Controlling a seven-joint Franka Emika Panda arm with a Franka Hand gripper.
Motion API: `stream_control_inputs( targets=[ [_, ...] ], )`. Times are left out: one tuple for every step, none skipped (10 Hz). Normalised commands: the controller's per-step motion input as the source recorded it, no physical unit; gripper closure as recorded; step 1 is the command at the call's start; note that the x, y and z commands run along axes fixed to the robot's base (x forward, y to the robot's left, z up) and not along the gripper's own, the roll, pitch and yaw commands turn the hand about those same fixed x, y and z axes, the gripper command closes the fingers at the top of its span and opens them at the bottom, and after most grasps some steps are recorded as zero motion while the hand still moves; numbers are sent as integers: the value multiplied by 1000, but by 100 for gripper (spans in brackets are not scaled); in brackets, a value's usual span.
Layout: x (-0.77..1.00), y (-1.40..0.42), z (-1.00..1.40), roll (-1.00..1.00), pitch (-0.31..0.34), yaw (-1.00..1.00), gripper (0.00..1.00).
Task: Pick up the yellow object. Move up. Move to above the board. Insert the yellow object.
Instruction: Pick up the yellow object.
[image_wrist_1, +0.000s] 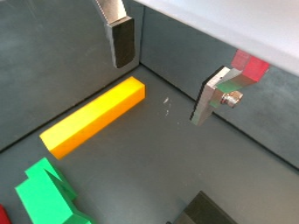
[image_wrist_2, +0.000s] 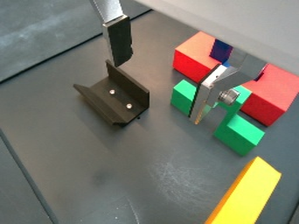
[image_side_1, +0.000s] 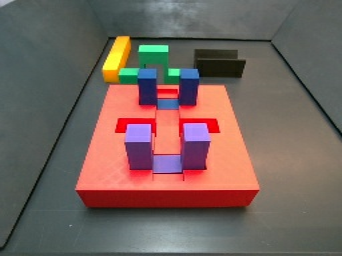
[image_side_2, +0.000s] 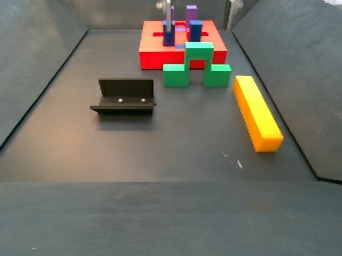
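Gripper open, above floor, yellow object nearby, untouched

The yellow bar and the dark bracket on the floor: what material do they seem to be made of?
The long yellow-orange rectangular bar looks like solid matte plastic: even colour, no grain, only soft shine. The dark U-shaped fixture looks like black-coated metal, thin-walled with small screw heads, though plastic is possible. The end effector, hanging open above the floor, has flat silver fingers that look like bare metal.

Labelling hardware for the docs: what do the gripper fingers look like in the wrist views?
The gripper has two flat silver plate fingers with dark pads; one carries a round silver screw head. Same in the other wrist image. No cables or markings visible.
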Motion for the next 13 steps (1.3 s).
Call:
stream_control_inputs(
  targets=[
    [-349,-143,-657,-33,-181,-103,0],
    [-651,-257,-814,0,-227,-211,0],
    [-726,-240,-811,4,-226,-243,0],
    [-746,-163,-777,40,-227,-263,0],
    [-751,-83,-771,61,-210,-303,0],
    [-803,-29,-766,66,-209,-291,0],
    [-763,0,-697,83,-243,-194,0],
    [-566,-40,-629,99,-230,-54,0],
    [-394,-51,-589,91,-220,0,0],
    [-83,0,-209,56,-54,0,0],
    [-9,0,0,0,-19,0,0],
    [-209,34,-251,37,-20,0,0],
    [-374,83,-254,49,-6,-23,0]
  ],
)
